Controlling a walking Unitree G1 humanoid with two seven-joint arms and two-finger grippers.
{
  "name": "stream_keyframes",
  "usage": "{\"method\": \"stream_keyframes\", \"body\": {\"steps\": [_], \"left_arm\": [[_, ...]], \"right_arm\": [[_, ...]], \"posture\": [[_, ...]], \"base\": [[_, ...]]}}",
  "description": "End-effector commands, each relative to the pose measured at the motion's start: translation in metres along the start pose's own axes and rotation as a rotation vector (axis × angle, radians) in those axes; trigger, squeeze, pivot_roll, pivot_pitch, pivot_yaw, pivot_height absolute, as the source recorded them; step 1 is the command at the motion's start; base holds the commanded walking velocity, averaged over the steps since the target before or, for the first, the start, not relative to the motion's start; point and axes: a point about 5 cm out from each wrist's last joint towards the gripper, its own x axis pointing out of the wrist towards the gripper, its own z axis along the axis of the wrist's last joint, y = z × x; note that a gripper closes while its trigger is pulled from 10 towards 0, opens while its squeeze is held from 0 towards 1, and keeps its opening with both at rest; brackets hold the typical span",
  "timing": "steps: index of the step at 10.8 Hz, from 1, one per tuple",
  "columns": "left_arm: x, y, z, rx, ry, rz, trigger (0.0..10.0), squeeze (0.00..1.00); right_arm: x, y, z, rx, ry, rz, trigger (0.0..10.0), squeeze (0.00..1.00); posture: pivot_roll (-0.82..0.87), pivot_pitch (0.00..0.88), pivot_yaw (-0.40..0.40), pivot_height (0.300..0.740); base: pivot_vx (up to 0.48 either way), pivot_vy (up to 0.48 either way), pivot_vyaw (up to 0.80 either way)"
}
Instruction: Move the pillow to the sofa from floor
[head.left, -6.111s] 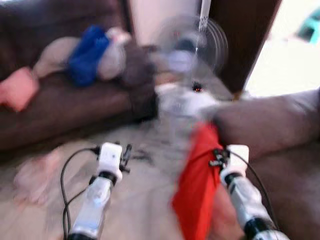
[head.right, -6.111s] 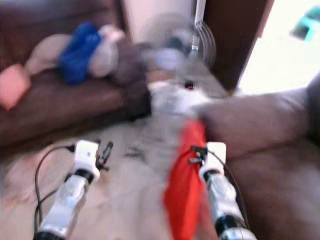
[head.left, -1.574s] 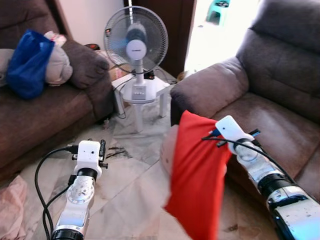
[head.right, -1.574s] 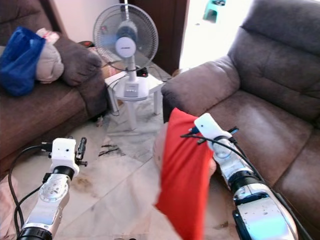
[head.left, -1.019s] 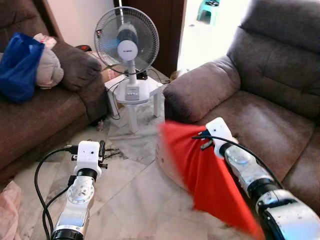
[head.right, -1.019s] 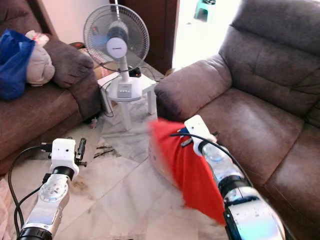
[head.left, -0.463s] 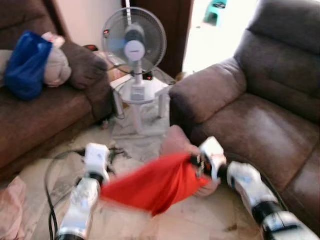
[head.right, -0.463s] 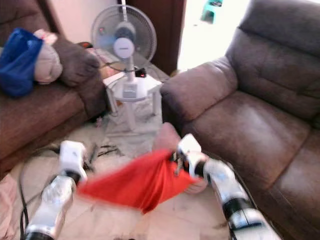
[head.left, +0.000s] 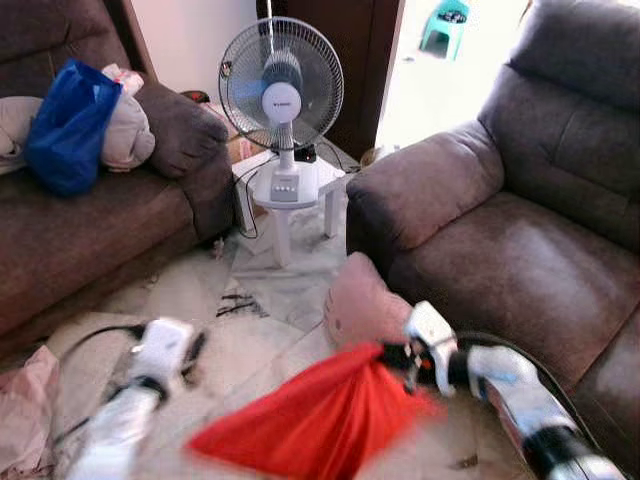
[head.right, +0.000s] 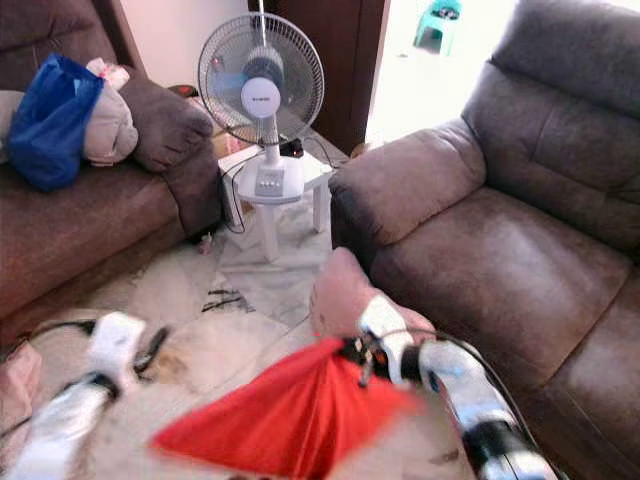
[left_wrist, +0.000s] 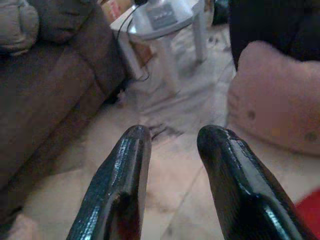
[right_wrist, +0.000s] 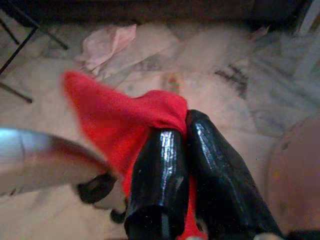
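A red pillow hangs low over the floor, swung out flat toward the left and blurred. My right gripper is shut on its corner; in the right wrist view the two black fingers pinch the red fabric. A pink pillow stands on the floor, leaning against the brown sofa on the right. My left gripper is low at the left, blurred; in the left wrist view its fingers stand apart with nothing between them.
A standing fan sits on a white stool between the two sofas. The left sofa carries a blue bag and bundled cloth. A pinkish cloth lies on the floor at far left. Cables trail by the stool.
The red pillow has swung from hanging by the right sofa to out flat on the left, near the floor. The right gripper has kept its height; the left arm has sunk.
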Motion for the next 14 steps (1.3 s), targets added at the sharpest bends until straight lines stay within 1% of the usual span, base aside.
{"method": "stream_keyframes", "body": {"steps": [1,2,3,4,5,6,7,8,9,10,11,12,13,14], "left_arm": [[-0.002,0.003,0.002,0.074,0.01,-0.022,10.0,0.0],[-0.006,-0.005,-0.005,0.281,0.059,-0.171,10.0,0.0],[-0.003,-0.006,-0.005,0.129,0.066,-0.151,10.0,0.0],[0.007,-0.007,-0.007,-0.11,0.07,-0.049,10.0,0.0],[0.011,-0.016,-0.009,-0.229,0.074,-0.063,10.0,0.0],[0.014,-0.024,-0.012,-0.261,0.089,-0.1,10.0,0.0],[0.019,-0.016,-0.023,-0.336,0.157,0.002,10.0,0.0],[0.026,0.001,-0.028,-0.57,0.203,0.252,10.0,0.0],[0.029,0.006,-0.023,-0.653,0.179,0.294,10.0,0.0],[0.033,0.006,-0.016,-0.621,0.157,0.25,10.0,0.0],[0.033,0.005,-0.005,-0.328,0.113,0.032,10.0,0.0],[0.026,0.011,-0.006,-0.264,0.124,-0.066,10.0,0.0],[0.021,0.013,-0.009,-0.214,0.146,-0.124,10.0,0.0],[0.002,0.014,-0.024,-0.065,0.245,-0.302,10.0,0.0]], "right_arm": [[0.0,-0.005,0.021,-0.062,-0.062,-0.012,10.0,0.0],[0.002,-0.002,0.014,-0.053,-0.033,-0.009,10.0,0.0],[0.002,0.001,0.015,-0.045,-0.043,-0.002,10.0,0.0],[0.003,0.003,0.018,-0.046,-0.051,0.002,10.0,0.0],[0.003,0.003,0.02,-0.047,-0.065,0.01,10.0,0.0],[0.001,0.002,0.023,-0.055,-0.068,0.011,10.0,0.0],[-0.002,0.001,0.025,-0.061,-0.072,0.015,10.0,0.0],[-0.004,0.001,0.025,-0.06,-0.078,0.019,10.0,0.0],[-0.004,0.002,0.026,-0.06,-0.079,0.023,10.0,0.0],[-0.004,0.003,0.026,-0.061,-0.078,0.029,10.0,0.0],[-0.006,0.005,0.027,-0.062,-0.085,0.05,10.0,0.0],[-0.01,0.005,0.028,-0.063,-0.091,0.065,10.0,0.0],[-0.011,0.005,0.029,-0.062,-0.095,0.072,10.0,0.0],[-0.015,0.009,0.031,-0.052,-0.11,0.126,10.0,0.0]], "posture": [[0.06,0.088,-0.013,0.74],[0.06,0.091,-0.012,0.74],[0.07,0.091,-0.009,0.74],[0.06,0.088,-0.005,0.74],[0.05,0.089,-0.007,0.74],[0.05,0.087,-0.008,0.74],[0.05,0.086,-0.007,0.74],[0.05,0.083,-0.007,0.74],[0.05,0.082,-0.01,0.74],[0.04,0.082,-0.01,0.74],[0.04,0.082,-0.007,0.74],[0.04,0.081,-0.007,0.74],[0.05,0.079,-0.006,0.74],[0.05,0.079,-0.006,0.74]], "base": [[0.0,0.0,0.0],[0.0,0.0,0.0],[0.0,0.0,0.0],[0.0,0.0,0.0],[0.0,0.0,0.0],[0.0,0.0,0.0],[0.0,0.0,0.0],[0.0,0.0,0.0],[0.0,0.0,0.0],[0.0,0.0,0.0],[0.0,0.0,0.0],[0.0,0.0,0.0],[0.0,0.0,0.0],[0.0,0.0,0.0]]}}
